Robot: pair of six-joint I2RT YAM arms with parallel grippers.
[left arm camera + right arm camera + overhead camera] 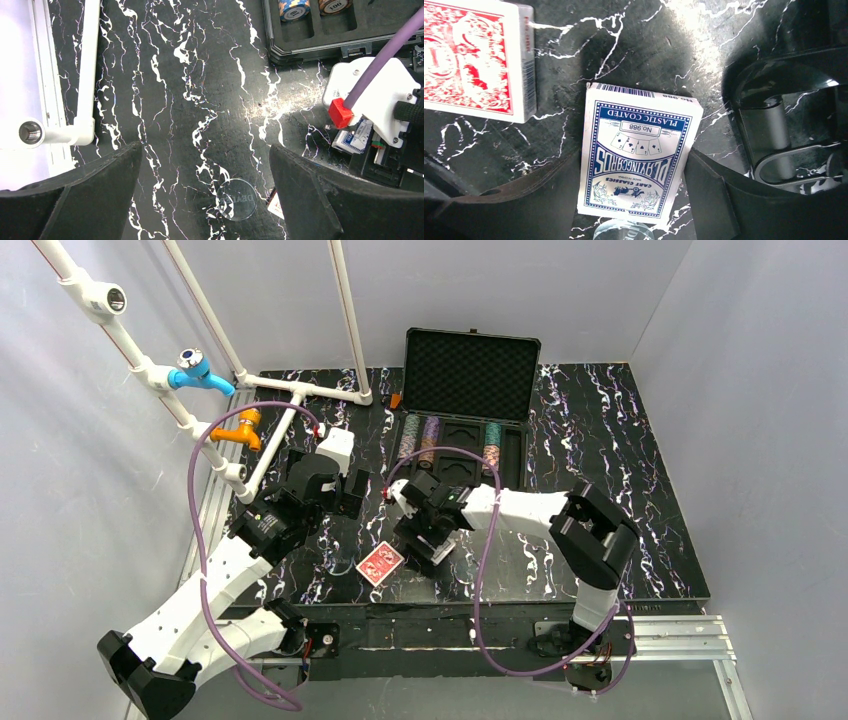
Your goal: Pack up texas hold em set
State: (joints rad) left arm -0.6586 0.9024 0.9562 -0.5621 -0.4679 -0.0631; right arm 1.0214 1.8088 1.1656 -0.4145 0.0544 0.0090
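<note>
The black briefcase [470, 365] stands open at the back of the table, foam lid up, with striped poker chips [430, 435] in its tray slots. The blue-backed card deck [639, 150] lies flat on the marble top. My right gripper [634, 200] is shut on it, a finger pressed against each long side. The red-backed deck [474, 60] lies just beside it, and also shows near the front edge [379, 563]. My left gripper [205, 195] hovers open over bare table left of the right arm, holding nothing. Chips [294, 7] and the case rim [320, 47] show at its view's top.
A clear round dealer button [238, 199] lies on the table between the left fingers, close to the red deck. A white pipe frame [290, 390] runs along the left side. A small orange thing [396, 400] sits by the case's left corner.
</note>
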